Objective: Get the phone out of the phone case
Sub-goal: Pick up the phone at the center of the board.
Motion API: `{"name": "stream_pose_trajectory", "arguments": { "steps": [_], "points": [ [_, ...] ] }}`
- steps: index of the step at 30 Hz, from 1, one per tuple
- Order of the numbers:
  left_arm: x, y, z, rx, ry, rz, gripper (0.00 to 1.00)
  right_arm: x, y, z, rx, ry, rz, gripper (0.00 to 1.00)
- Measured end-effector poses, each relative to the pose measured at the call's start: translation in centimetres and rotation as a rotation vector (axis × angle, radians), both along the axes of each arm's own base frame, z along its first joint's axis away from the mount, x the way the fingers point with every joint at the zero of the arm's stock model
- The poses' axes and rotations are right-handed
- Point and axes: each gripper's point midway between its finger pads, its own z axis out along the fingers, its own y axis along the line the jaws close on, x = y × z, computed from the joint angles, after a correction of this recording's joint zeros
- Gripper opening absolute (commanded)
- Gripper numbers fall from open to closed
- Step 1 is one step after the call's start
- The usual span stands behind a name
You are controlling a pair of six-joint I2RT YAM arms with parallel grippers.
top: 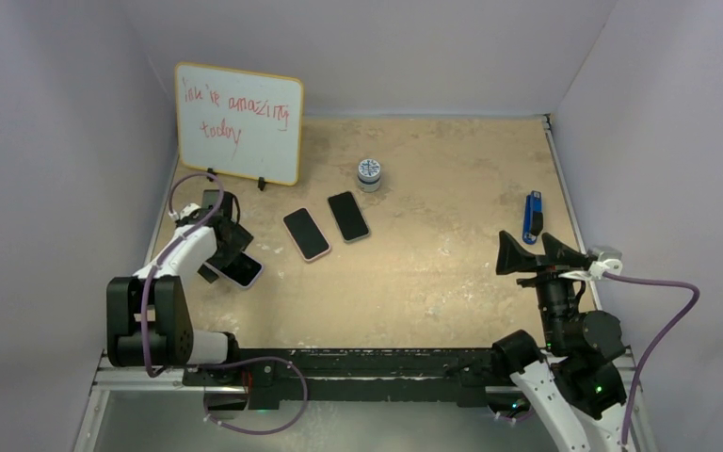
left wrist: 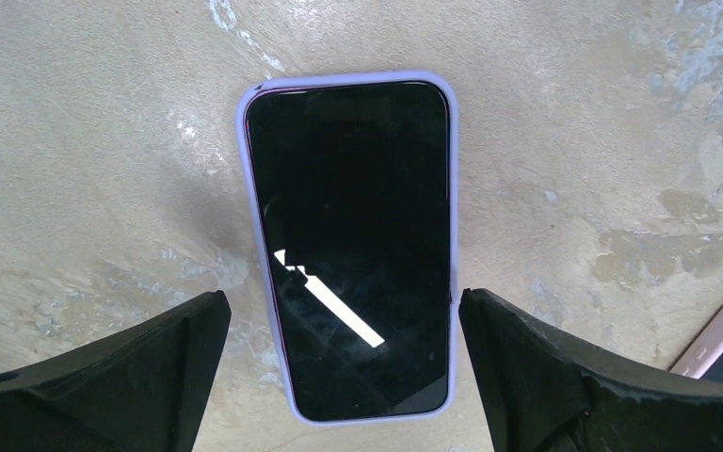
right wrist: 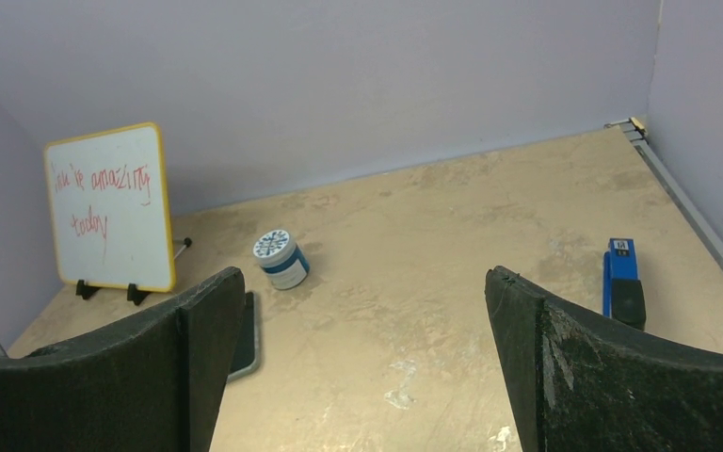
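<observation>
Phone [left wrist: 353,188] in its lilac case [left wrist: 348,75] lies between the spread left pincer [left wrist: 341,306].

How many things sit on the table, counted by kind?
Phones: 3
Whiteboard: 1
Small round jar: 1
Blue and black tool: 1
Total: 6

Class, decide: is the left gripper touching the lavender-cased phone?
Cannot tell. In the left wrist view the left gripper straddles the lavender-cased phone; table shows beside one finger, but the other finger's tip meets the case edge, height unclear.
</observation>
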Motion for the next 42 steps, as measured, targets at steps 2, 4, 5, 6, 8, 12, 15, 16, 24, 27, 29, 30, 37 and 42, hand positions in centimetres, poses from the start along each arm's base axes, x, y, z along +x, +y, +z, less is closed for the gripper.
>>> {"name": "stream_pose_trajectory", "arguments": {
  "steps": [2,4,5,6,8,12,15,16,24,27,29,30,37,42],
  "points": [
    [0.1,0.0,-0.2,0.0,0.006,0.002,0.99,0.0,0.0,0.0,0.001,0.0,0.0,0.99],
    [0.1,0.1,-0.4,0.001,0.009,0.004,0.99,0.0,-0.1,0.0,0.002,0.001,-0.003,0.99],
    [0.1,0.1,-0.6,0.003,0.013,0.005,0.99,0.0,-0.1,0.0,0.003,0.001,-0.004,0.99],
    [0.1,0.2,-0.8,0.005,0.018,0.007,0.99,0.0,0.0,0.0,0.003,0.001,-0.002,0.99],
    [0.0,0.4,-1.2,0.009,0.033,0.013,1.0,0.0,0.0,0.0,0.003,0.0,0.001,0.99],
    [0.5,0.4,-1.7,0.004,0.041,0.025,1.0,0.0,0.1,0.0,0.003,0.0,0.006,0.99],
    [0.8,0.4,-2.2,0.001,0.04,0.034,1.0,0.0,0.2,0.0,0.002,0.0,0.01,0.99],
    [0.9,0.4,-2.3,-0.002,0.041,0.037,1.0,0.0,0.2,0.0,0.002,0.0,0.012,0.99],
    [1.2,0.4,-2.2,-0.011,0.025,0.043,1.0,0.0,0.2,0.0,0.003,0.002,0.012,0.99],
    [1.3,0.5,-1.5,-0.011,0.0,0.045,1.0,0.0,0.2,0.0,0.003,0.002,0.012,0.99],
    [1.6,0.5,-0.9,-0.01,-0.026,0.045,1.0,0.0,0.2,0.0,0.003,0.002,0.012,0.99],
    [1.7,0.5,-0.4,-0.01,-0.043,0.045,1.0,0.0,0.2,0.0,0.003,0.002,0.012,0.99],
    [2.3,0.5,1.0,-0.01,-0.105,0.045,1.0,0.0,0.2,0.0,0.003,0.002,0.012,0.99],
    [2.0,0.4,0.1,-0.022,-0.072,0.052,1.0,0.0,0.2,0.0,0.003,0.002,0.012,0.99]
  ]
}}
